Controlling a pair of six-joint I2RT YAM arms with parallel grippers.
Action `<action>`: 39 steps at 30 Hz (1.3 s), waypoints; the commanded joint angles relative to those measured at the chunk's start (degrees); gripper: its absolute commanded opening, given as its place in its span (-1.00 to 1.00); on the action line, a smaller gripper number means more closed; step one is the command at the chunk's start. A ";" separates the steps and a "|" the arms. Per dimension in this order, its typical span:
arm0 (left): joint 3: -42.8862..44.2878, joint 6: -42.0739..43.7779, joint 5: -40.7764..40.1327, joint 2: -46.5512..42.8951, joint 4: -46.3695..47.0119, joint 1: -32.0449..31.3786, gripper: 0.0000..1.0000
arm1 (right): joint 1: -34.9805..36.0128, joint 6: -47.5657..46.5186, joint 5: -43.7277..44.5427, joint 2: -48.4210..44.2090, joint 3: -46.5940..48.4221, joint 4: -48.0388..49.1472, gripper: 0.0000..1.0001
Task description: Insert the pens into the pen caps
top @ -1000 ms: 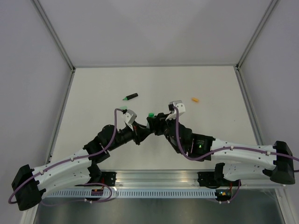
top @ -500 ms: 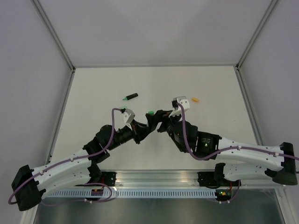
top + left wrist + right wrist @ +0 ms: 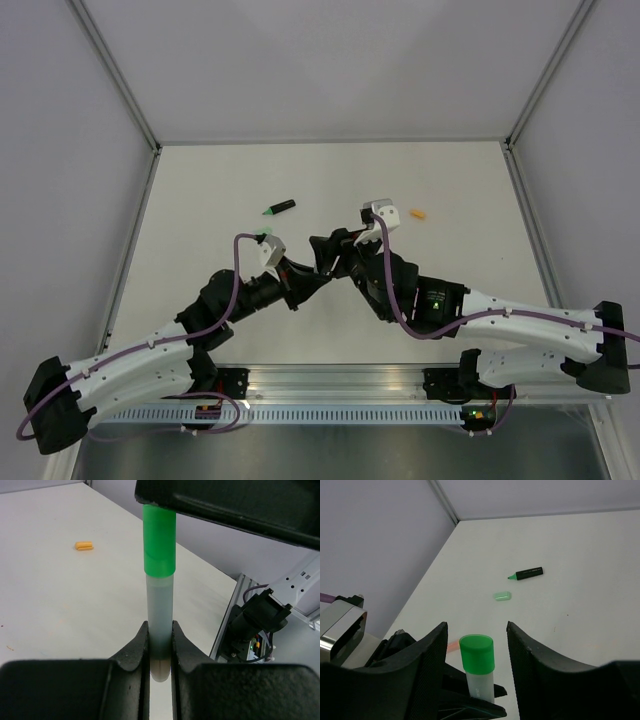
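My left gripper (image 3: 160, 645) (image 3: 303, 279) is shut on the lower end of a pale pen (image 3: 160, 610), held upright. A bright green cap (image 3: 159, 545) (image 3: 477, 653) sits on the pen's top. My right gripper (image 3: 476, 627) (image 3: 322, 252) is open, one finger on each side of that cap and not touching it. A black pen with a green end (image 3: 279, 208) (image 3: 527, 573) lies on the table beyond. A loose green cap (image 3: 502, 596) (image 3: 263, 236) lies near it. An orange cap (image 3: 418, 214) (image 3: 84, 545) lies to the right.
An orange sliver (image 3: 451, 646) shows behind my left gripper; I cannot tell what it is. Grey walls with metal corner posts (image 3: 135, 105) close in the white table (image 3: 450, 180). An aluminium rail (image 3: 340, 385) runs along the near edge.
My right gripper has moved up and now stands over the pen. The green cap on the pen is hidden in the top view.
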 commanded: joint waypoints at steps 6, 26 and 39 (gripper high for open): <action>-0.85 0.08 1.48 -1.53 3.92 0.10 -0.95 | 0.16 1.14 -1.63 0.43 -2.98 1.00 -0.37; -1.90 -2.56 -4.67 -4.78 3.30 0.10 -0.95 | 0.25 10.02 -14.29 -0.28 -21.00 8.82 -1.00; 2.66 -1.42 -9.15 -0.40 0.76 0.37 -0.95 | 1.65 11.35 -18.34 2.10 -27.51 13.23 -1.00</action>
